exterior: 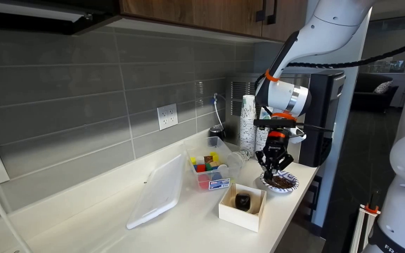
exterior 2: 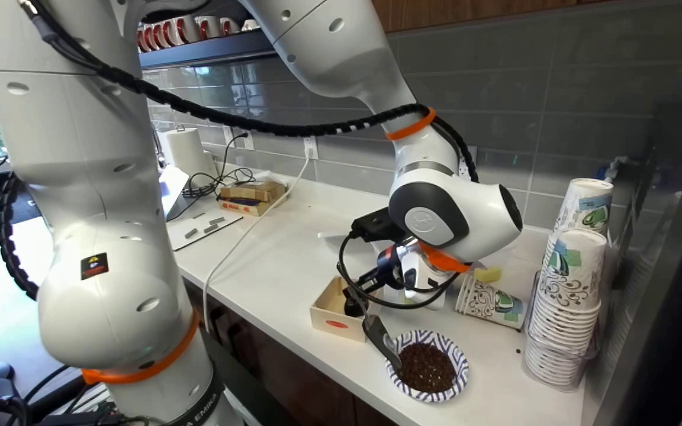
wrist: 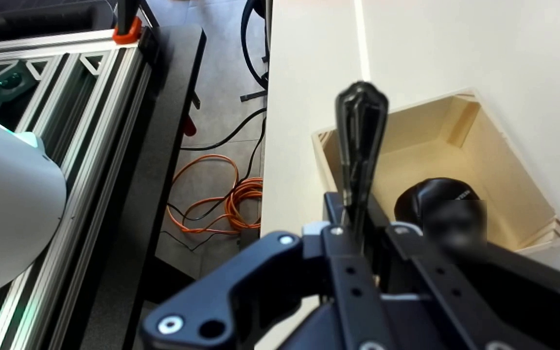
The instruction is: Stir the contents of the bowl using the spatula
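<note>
The bowl is a small round bowl with a blue-and-white patterned rim and dark brown bits inside. It stands on the counter in both exterior views point(exterior: 282, 190) point(exterior 2: 460, 362). My gripper point(exterior 2: 357, 293) is shut on the spatula point(exterior 2: 380, 338), which tilts down toward the bowl. The spatula's dark blade reaches over the bowl's near-left rim, with its tip at the edge of the contents. Whether the tip presses into the bits is unclear. In the wrist view the ornate dark handle point(wrist: 361, 126) sticks up between my fingers point(wrist: 356, 209). The bowl is hidden there.
An open wooden box point(exterior: 237, 215) holding a black object stands beside the bowl. A clear tub point(exterior: 236, 165) of colourful items and its white lid point(exterior: 158, 193) lie by the wall. Tall cup stacks point(exterior 2: 569, 307) and tipped cups point(exterior 2: 489, 305) stand near the bowl.
</note>
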Motion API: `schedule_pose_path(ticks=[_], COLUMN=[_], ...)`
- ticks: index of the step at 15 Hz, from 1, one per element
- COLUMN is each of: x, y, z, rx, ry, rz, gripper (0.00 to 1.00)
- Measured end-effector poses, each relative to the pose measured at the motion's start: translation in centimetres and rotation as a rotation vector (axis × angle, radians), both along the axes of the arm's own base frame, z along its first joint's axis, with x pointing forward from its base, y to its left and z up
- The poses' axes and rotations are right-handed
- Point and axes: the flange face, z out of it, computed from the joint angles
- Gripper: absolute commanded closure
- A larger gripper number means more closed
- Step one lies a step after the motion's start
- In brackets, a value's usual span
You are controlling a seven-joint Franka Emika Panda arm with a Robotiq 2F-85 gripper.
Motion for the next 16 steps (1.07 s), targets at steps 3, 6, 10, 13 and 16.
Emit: schedule_pose_path(ticks=[3,6,10,13,16], x=[0.6,0.8,0.4,0.3,0.6], y=[-1.0,-2.2,-2.7,-2.7,-3.1], z=[0.4,0.6,-0.4,-1.4,-1.4], rx=[-0.011,-0.015,0.009,0.026,0.009], ry=[-0.018,-0.042,-0.067,-0.077,-0.097], rz=[-0.009,-0.015,-0.019,-0.021,-0.017], gripper=[0.97,0.97,0.97,0.97,0.97])
